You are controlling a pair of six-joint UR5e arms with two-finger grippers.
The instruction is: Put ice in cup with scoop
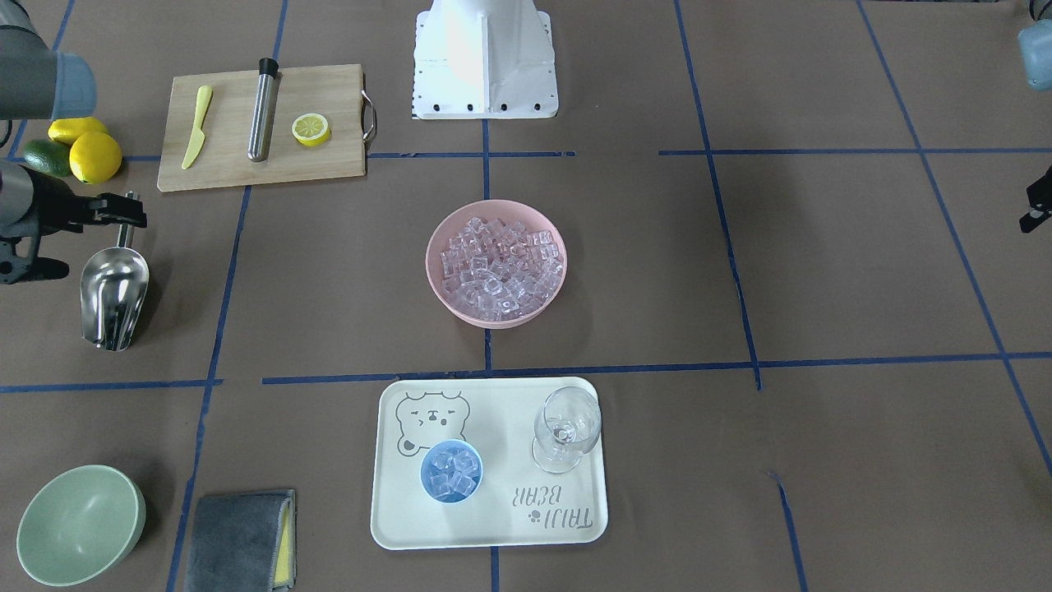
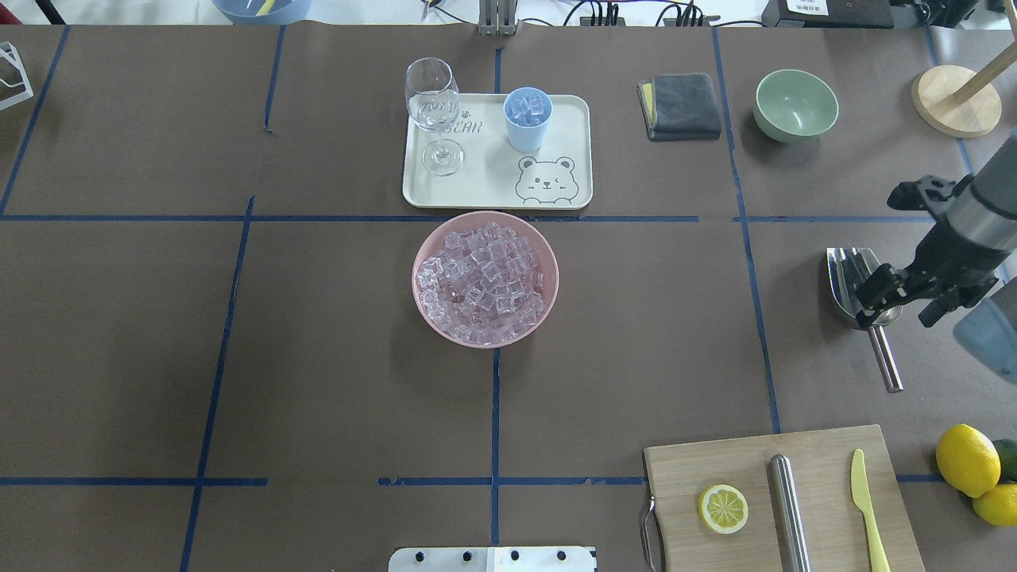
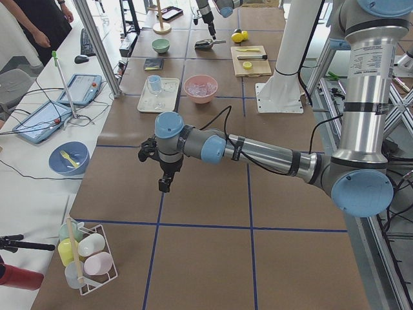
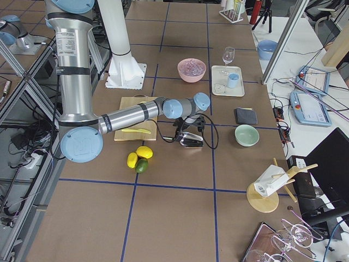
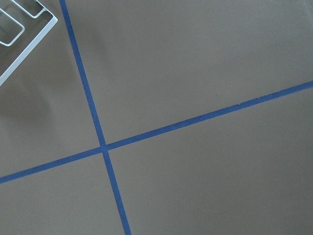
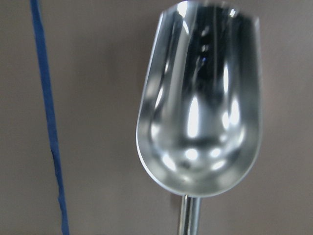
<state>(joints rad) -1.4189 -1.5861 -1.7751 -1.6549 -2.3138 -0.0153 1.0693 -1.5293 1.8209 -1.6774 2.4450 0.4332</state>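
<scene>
A: When hunting for the shiny steel scoop with the short rod handle, where to look?

B: On the robot's right side of the brown paper-covered surface. Lies there with the trough end away from the robot's base and the handle end toward the wooden cutting board.

A: And the right end effector?

B: Hangs over the handle, just behind the trough. Open, but cannot tell whether touching the handle at all.

A: Left end effector?

B: Hovers over bare surface far off on the robot's left, well apart from every task item, with a corner of a white wire rack at the edge of the left wrist view. Open there too.

A: Where to find the small clear ice cubes?

B: Mostly heaped in the round pink bowl at mid-surface. Also several in the small round light-blue cup, showing at its mouth.

A: And that cup, standing where?

B: Upright on the cream rectangular tray with the bear drawing, just beyond the pink bowl from the robot. Shares the tray with a clear stemmed glass, near but not touching.
</scene>
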